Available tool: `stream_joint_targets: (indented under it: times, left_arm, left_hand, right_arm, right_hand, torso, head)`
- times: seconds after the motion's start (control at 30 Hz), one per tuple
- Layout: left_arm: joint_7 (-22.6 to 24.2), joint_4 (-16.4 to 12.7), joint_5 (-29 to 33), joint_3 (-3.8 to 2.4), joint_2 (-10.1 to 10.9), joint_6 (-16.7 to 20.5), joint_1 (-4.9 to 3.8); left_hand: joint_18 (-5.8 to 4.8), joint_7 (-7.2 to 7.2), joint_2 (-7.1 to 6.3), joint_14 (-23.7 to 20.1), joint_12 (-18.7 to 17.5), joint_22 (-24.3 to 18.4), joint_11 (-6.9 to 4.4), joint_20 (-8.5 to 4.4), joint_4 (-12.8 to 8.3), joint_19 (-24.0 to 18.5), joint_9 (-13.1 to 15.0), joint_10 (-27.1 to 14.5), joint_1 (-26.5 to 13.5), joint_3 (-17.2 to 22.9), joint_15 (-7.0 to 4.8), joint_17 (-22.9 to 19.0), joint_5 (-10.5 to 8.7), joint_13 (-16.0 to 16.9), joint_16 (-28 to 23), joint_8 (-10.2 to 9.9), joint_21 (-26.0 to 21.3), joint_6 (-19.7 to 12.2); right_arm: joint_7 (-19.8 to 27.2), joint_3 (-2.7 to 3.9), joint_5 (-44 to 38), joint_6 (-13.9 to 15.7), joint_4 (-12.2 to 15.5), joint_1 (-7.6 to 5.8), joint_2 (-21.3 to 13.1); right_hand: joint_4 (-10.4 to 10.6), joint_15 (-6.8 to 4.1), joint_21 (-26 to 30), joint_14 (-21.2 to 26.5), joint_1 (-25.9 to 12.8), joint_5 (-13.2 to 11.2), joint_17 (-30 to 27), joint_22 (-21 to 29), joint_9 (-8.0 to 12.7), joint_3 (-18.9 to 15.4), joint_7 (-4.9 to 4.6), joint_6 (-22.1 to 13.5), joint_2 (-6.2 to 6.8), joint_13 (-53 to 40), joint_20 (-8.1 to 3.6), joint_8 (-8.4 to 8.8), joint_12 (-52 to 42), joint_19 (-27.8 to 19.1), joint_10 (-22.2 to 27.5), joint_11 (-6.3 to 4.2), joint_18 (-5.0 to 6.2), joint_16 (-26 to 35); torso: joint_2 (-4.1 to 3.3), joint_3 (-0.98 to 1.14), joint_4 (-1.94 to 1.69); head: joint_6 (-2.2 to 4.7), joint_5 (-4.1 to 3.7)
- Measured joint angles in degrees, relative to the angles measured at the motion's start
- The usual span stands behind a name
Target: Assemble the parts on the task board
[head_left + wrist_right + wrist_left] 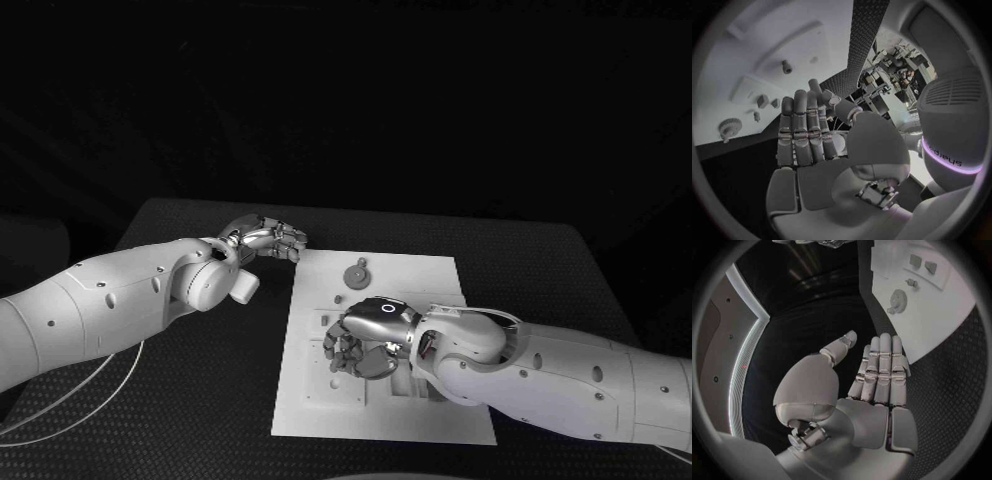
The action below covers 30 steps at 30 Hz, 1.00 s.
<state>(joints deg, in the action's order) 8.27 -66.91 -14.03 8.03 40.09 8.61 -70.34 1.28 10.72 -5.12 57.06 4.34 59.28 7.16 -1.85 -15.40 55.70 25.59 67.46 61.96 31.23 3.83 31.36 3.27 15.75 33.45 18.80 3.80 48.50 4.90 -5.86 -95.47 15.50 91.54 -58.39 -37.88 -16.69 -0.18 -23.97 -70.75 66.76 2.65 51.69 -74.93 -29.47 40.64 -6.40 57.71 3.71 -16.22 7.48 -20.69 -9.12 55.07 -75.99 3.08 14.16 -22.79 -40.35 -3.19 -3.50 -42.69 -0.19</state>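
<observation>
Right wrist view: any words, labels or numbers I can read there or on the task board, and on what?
Dark lettering on the grey rounded housing, above its glowing band: too blurred and skewed to read with confidence.
Task board: no printing legible in any view.
Right hand, left hand: no markings legible.

**Right hand flat above the board**

The right hand [811, 135] shows its fingers [801, 125] straight and side by side, holding nothing. Beyond them lies the white task board [748, 65], with a gear-like part [729, 127] near one edge and a small peg [787, 66] farther in.
</observation>
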Motion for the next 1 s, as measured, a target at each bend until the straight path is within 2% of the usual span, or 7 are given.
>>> stream_joint_targets:
  times: [0.27, 1.0]
  left_arm:
    - [0.01, -0.05, 0.00, -0.02, -0.13, 0.00, 0.00]
    - [0.04, -0.06, 0.00, -0.01, -0.28, -0.03, 0.00]
  left_hand:
    - [0.00, 0.00, 0.00, -0.01, 0.00, 0.00, 0.00, 0.00, 0.00, 0.00, 0.00, 0.00, 0.00, 0.00, -0.01, 0.05, 0.00, -0.01, 0.00, 0.00, 0.00, 0.00]
    - [0.00, -0.15, 0.00, -0.03, 0.00, -0.04, 0.00, 0.00, 0.15, 0.00, 0.00, 0.00, 0.00, -0.15, -0.03, 0.16, 0.00, 0.04, -0.22, 0.00, 0.00, -0.15]
  right_arm:
    - [0.02, -0.32, -2.90, -1.58, -1.35, 0.94, 1.48]
    - [-0.01, -0.74, -7.15, -3.57, -2.88, 0.94, 2.78]
  right_hand:
    - [0.00, 0.01, 0.00, 0.00, 0.00, 0.00, 0.06, 0.00, 0.00, 0.00, 0.10, 0.08, 0.01, -0.07, 0.00, 0.00, 0.00, 0.00, 0.00, 0.00, 0.00, 0.00]
    - [0.10, 0.02, 0.00, 0.01, -0.16, 0.00, 0.12, 0.01, -0.01, 0.10, 0.06, 0.26, 0.17, -0.15, 0.00, 0.00, 0.00, 0.00, 0.00, 0.01, 0.00, 0.00]
  torso:
    - [-0.02, 0.03, -0.03]
    - [-0.03, 0.03, 0.02]
  head:
    - [-0.10, 0.18]
    - [-0.54, 0.44]
